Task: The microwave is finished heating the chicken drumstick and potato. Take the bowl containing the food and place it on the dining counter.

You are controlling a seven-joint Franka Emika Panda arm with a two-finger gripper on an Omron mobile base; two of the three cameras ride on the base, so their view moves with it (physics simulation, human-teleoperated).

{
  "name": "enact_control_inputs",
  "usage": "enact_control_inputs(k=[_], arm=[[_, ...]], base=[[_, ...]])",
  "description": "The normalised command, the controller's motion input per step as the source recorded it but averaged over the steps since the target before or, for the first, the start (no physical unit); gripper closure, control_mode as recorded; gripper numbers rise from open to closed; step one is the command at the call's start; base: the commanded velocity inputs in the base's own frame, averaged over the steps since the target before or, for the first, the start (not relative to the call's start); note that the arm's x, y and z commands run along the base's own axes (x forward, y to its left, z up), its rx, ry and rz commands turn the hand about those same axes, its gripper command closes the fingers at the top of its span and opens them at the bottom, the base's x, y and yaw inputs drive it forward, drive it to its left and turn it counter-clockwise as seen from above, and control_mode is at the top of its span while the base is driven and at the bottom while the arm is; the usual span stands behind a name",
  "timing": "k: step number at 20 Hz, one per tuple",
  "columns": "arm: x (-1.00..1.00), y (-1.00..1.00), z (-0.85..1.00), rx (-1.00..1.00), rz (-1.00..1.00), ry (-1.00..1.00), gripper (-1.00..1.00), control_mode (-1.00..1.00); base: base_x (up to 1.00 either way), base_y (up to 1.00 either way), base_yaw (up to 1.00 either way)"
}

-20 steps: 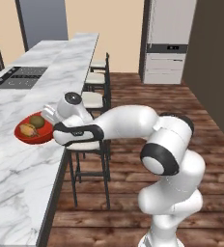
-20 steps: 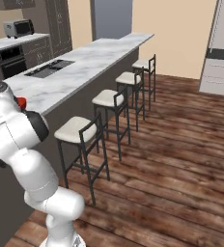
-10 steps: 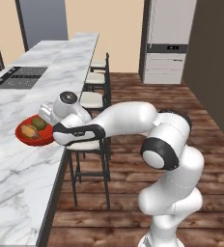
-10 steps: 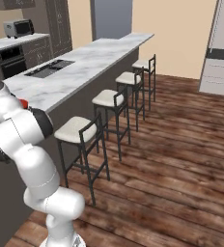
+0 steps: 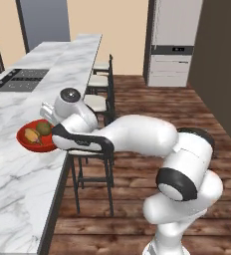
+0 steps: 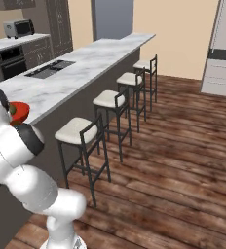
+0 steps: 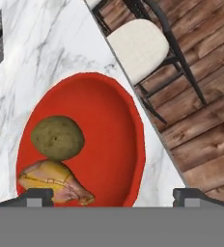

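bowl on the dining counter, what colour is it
Bright red bowl, clearest in the hand view.

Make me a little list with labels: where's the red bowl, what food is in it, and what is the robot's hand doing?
bowl: red bowl sits on the dining counter, near its stool-side edge
food: potato and chicken drumstick, touching, both inside the bowl
end effector: end effector open, above the bowl, holding nothing
nearby: stool beside the counter
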Motion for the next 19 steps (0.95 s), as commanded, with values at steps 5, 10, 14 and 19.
enact_control_inputs(k=[5, 10, 14, 19], arm=[[-1.00, -0.94, 0.97, 0.06, -0.01, -0.08, -1.00, -1.00], [-1.00, -1.00, 0.49, 0.06, 0.00, -0.17, -1.00, -1.00], [-1.00, -1.00, -0.05, 0.01, 0.04, -0.24, -1.00, -1.00], [-1.00, -1.00, -0.23, 0.00, 0.03, -0.26, -1.00, -1.00]], base=[[0.00, 0.00, 0.00], [0.00, 0.00, 0.00], [0.00, 0.00, 0.00], [0.00, 0.00, 0.00]])
